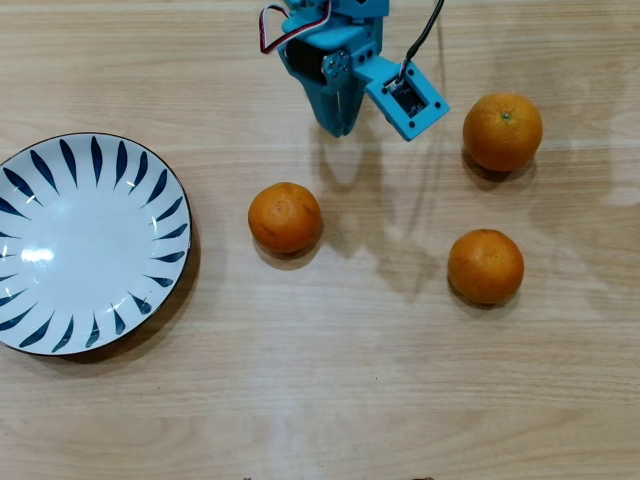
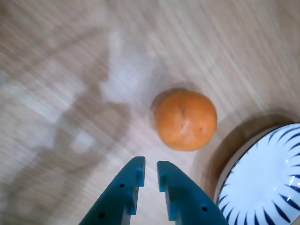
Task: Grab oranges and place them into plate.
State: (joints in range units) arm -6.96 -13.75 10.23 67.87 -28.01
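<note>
Three oranges lie on the wooden table in the overhead view: one in the middle, one at lower right, one at upper right. The white plate with blue strokes sits at the left, with no fruit on it. My blue gripper hangs at the top centre, above and to the right of the middle orange, apart from it. In the wrist view the gripper has its jaws almost together and holds nothing. The middle orange lies just beyond the tips, and the plate's rim shows at lower right.
The arm's blue camera mount and cables stick out to the right of the gripper in the overhead view. Bare wooden table lies between the oranges and the plate.
</note>
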